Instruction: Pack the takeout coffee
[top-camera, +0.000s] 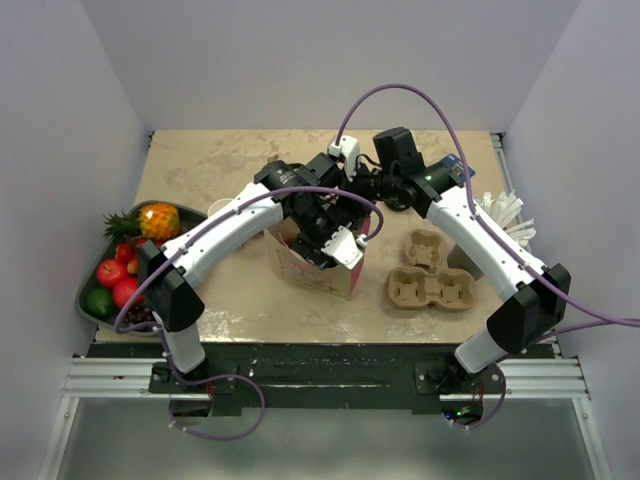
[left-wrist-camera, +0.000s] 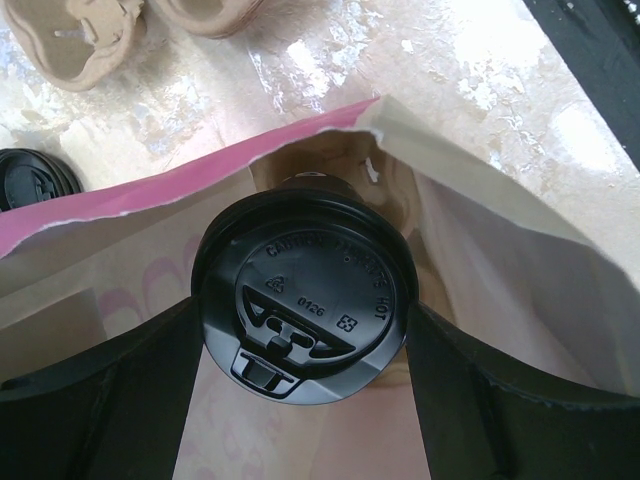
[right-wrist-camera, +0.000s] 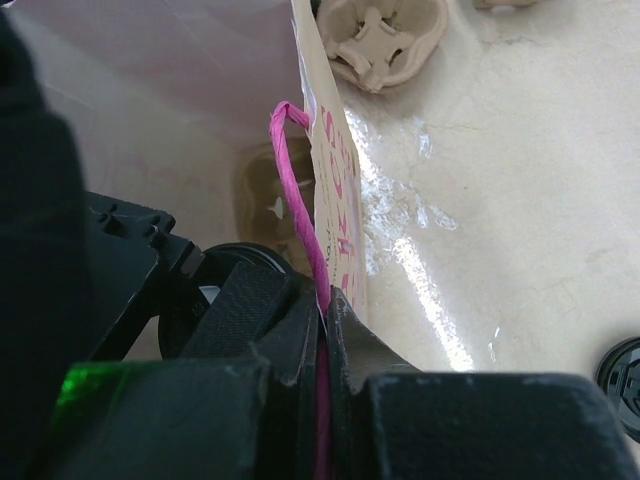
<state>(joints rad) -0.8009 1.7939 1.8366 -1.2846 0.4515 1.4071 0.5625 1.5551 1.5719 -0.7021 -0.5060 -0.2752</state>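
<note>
The coffee (left-wrist-camera: 300, 290) is being clamped inside the bag (left-wrist-camera: 490, 230) by the left end effector (left-wrist-camera: 303, 340); the bag's 2 o'clock handle (right-wrist-camera: 290, 190) is being pinched by the right end effector (right-wrist-camera: 326, 320).

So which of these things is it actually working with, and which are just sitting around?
In use: takeout coffee, gripped by the left jaws; paper bag, its pink handle pinched by the right jaws.
Lying about: pulp cup carriers, loose black lid, fruit bowl, white sticks.
</note>
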